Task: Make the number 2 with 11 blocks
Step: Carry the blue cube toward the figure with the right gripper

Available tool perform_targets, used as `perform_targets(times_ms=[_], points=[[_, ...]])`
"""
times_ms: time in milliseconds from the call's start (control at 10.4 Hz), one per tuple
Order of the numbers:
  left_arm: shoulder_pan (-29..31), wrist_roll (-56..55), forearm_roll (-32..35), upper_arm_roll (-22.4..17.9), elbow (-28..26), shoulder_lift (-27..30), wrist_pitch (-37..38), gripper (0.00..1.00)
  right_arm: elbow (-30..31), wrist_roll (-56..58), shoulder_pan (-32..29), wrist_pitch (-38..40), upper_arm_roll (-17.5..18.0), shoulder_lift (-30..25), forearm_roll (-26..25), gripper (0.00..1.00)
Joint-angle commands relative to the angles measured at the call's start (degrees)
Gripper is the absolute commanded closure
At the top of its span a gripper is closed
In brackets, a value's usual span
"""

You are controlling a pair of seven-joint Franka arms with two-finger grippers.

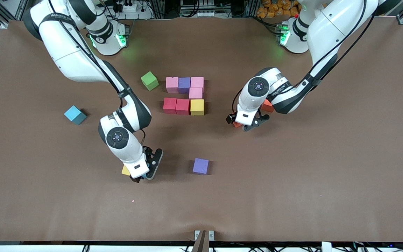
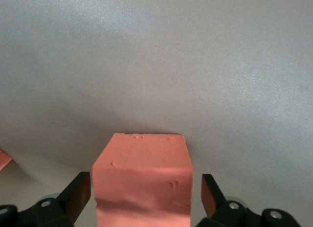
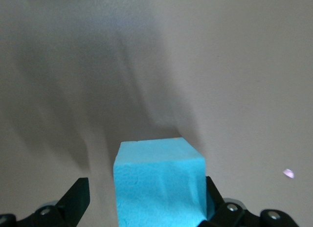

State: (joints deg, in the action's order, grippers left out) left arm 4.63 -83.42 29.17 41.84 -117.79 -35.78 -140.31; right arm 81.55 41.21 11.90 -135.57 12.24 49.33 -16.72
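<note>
The unfinished number 2 (image 1: 184, 95) lies mid-table: a pink, purple, pink row, a pink cube under its end, then red, red, yellow. My left gripper (image 1: 245, 123) is low at the table, open around an orange block (image 2: 142, 173), with a gap at each finger. A second orange block (image 1: 267, 105) lies partly under that arm. My right gripper (image 1: 147, 171) is open around a light blue block (image 3: 159, 183), which the hand mostly hides in the front view. A yellow block (image 1: 126, 170) sits right beside that hand.
A green cube (image 1: 149, 80) sits beside the digit's top row, toward the right arm's end. A blue cube (image 1: 75, 114) lies farther toward that end. A loose purple cube (image 1: 200, 166) lies nearer the front camera than the digit.
</note>
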Motion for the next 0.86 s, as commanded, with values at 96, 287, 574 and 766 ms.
perform_targets(times_ms=[96, 287, 574, 766], points=[[0.1, -1.0, 1.8, 0.2, 0.2, 0.2, 0.7, 0.0, -1.8, -0.2, 1.2, 0.3, -0.3, 1.4, 1.1, 0.47], [0.1, -1.0, 1.8, 0.2, 0.2, 0.2, 0.7, 0.0, -1.7, 0.2, 1.1, 0.7, -0.3, -0.2, 1.2, 0.73], [0.1, -1.0, 1.8, 0.2, 0.2, 0.2, 0.7, 0.0, -0.7, -10.0, 2.1, 5.9, 0.3, -2.2, 2.6, 0.76], [0.1, -1.0, 1.8, 0.2, 0.2, 0.2, 0.7, 0.0, 3.2, -26.0, 2.1, 5.8, 0.9, -4.6, 4.2, 0.76]])
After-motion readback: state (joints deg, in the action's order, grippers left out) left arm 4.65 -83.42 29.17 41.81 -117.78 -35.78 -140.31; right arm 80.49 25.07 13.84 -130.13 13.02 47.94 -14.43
